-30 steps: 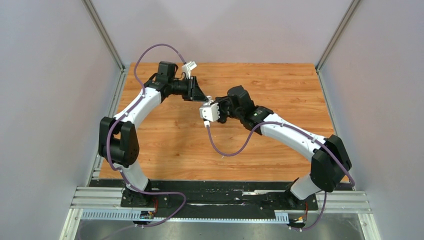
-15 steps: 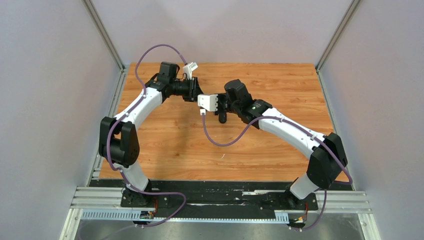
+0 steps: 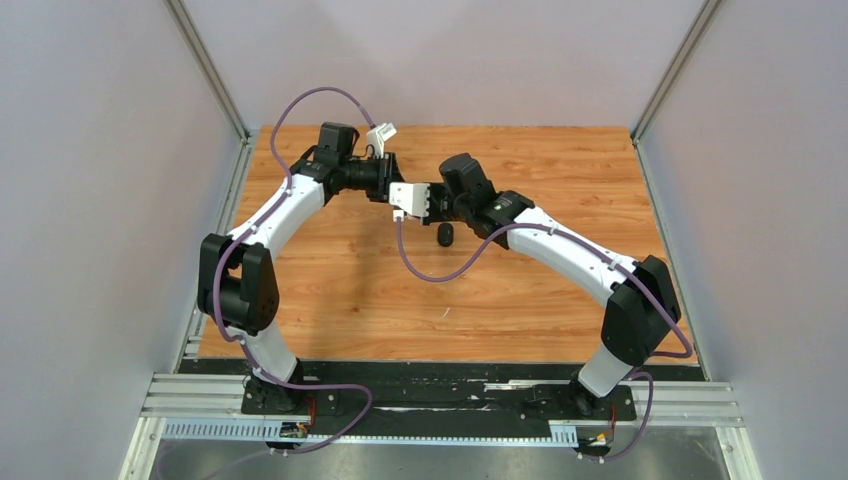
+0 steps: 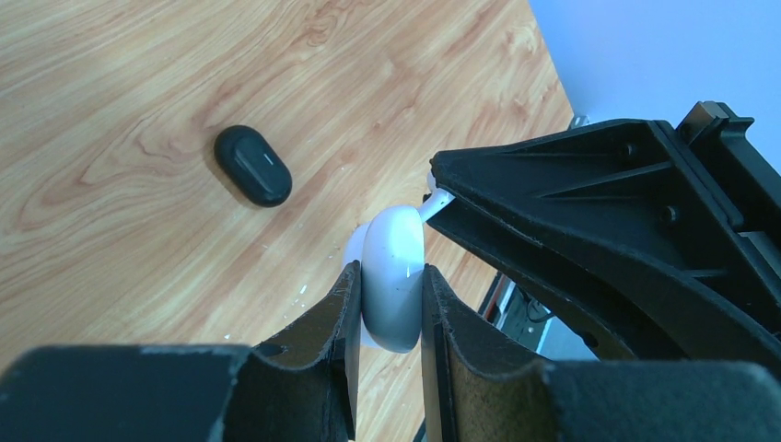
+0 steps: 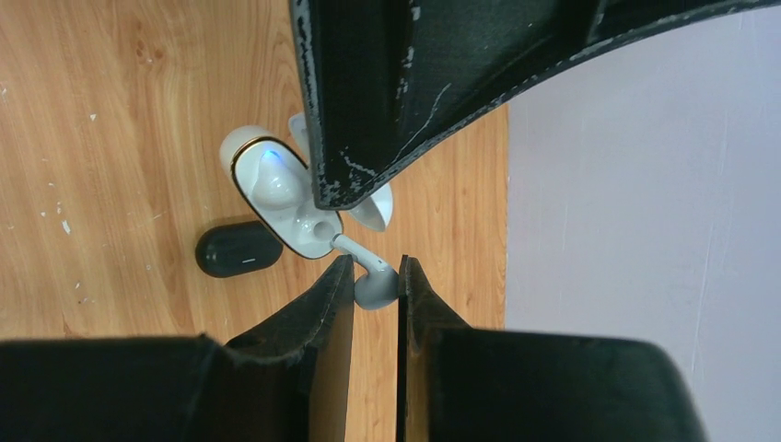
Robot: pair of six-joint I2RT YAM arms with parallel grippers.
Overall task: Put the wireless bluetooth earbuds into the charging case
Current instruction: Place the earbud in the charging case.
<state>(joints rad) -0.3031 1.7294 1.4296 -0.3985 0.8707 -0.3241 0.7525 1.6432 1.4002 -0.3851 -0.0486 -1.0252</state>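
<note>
Right hand (image 5: 376, 276), tight on a white earbud (image 5: 372, 287), now nearer the charging case (image 5: 276, 191) in the left hand (image 4: 389, 281)

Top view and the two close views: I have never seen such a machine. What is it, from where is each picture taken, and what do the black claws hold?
These are two robot arms, the left arm and the right arm, bolted to a wooden table. The wide picture comes from a fixed camera above and behind them. The two close pictures come from cameras on the wrists, so each shows its own fingers. The left gripper is closed on an open white charging case. The right gripper pinches a white earbud, its stem pointing toward the case. A closed black oval case lies on the table.
</note>
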